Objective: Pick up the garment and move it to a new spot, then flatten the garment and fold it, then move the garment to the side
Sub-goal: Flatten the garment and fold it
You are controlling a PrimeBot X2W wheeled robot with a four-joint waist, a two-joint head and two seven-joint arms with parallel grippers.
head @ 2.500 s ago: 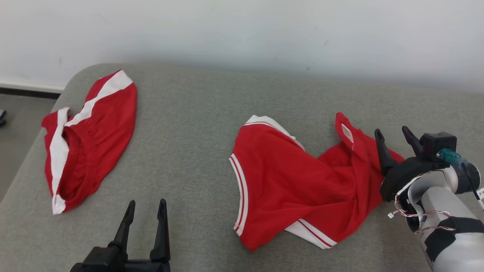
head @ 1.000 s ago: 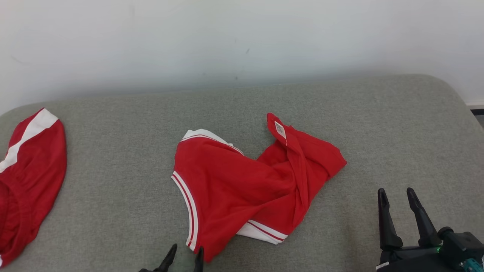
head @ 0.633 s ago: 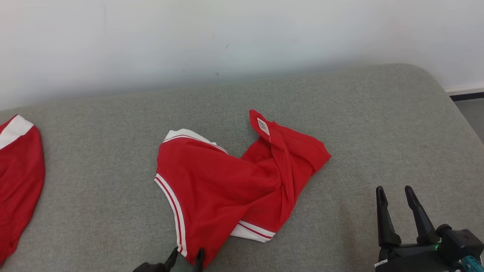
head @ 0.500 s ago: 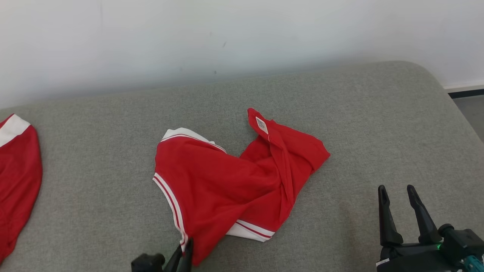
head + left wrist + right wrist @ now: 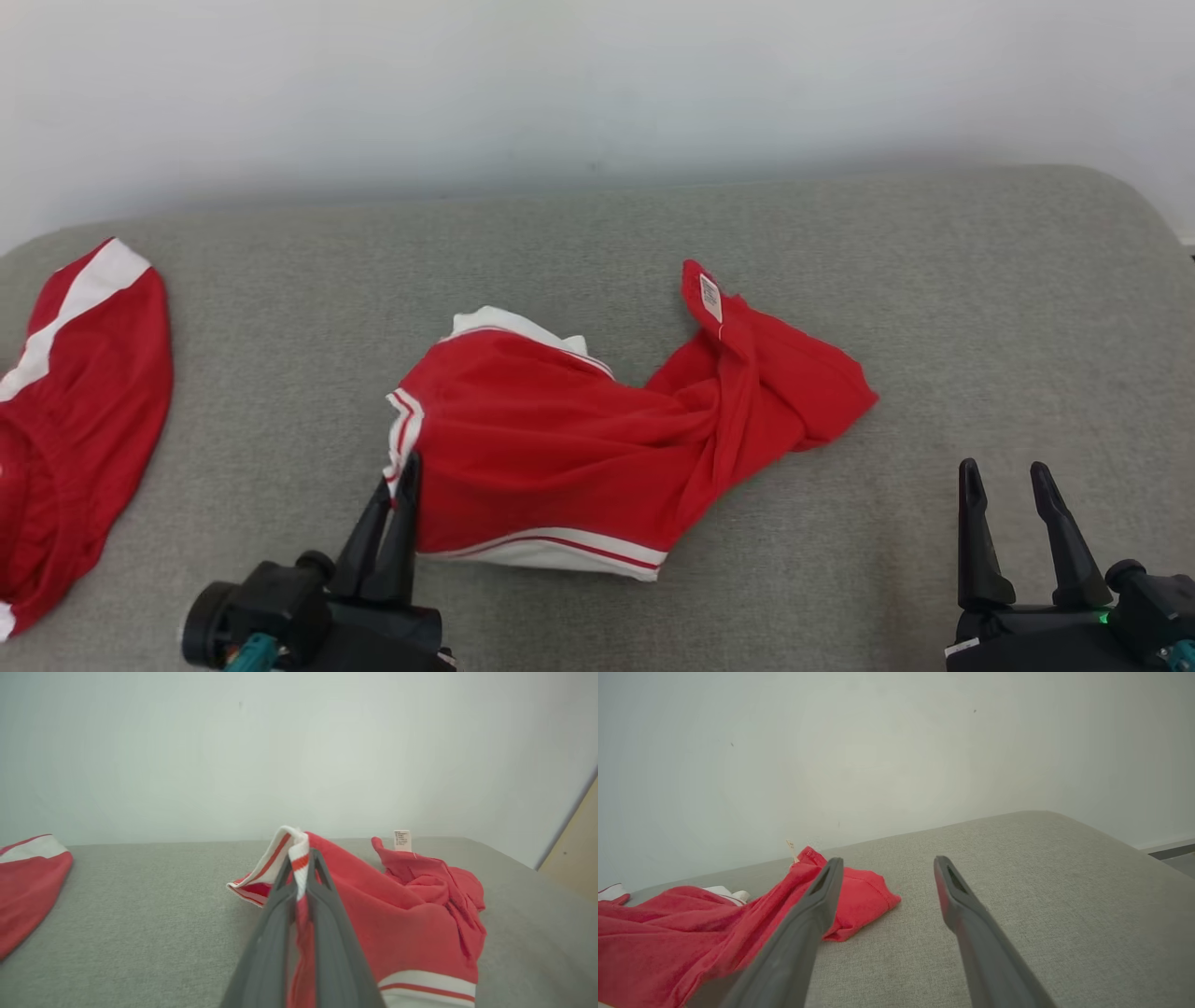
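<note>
Head view: the red garment [image 5: 579, 448] is seen crumpled at the middle of the grey cushion [image 5: 934, 280]. Its white-striped hem corner is pinched between the closed fingers of the left gripper [image 5: 401, 471]. Half a second earlier that corner lay flat at the near edge; it is now raised and drawn back, and the striped hem is stretched along the near side. The right gripper [image 5: 1004, 467] is held apart at lower right, its fingers spread and empty, as before. A second red garment [image 5: 84, 411] is seen at far left, more of it than before because the camera has turned.

Left wrist view: the striped hem [image 5: 299, 858] is clamped between the fingertips, and the garment's white label [image 5: 402, 840] stands upright beyond.

Right wrist view: the right gripper [image 5: 888, 860] is shown wide open above the cushion [image 5: 1064, 868], with the garment [image 5: 668, 933] to its left.
</note>
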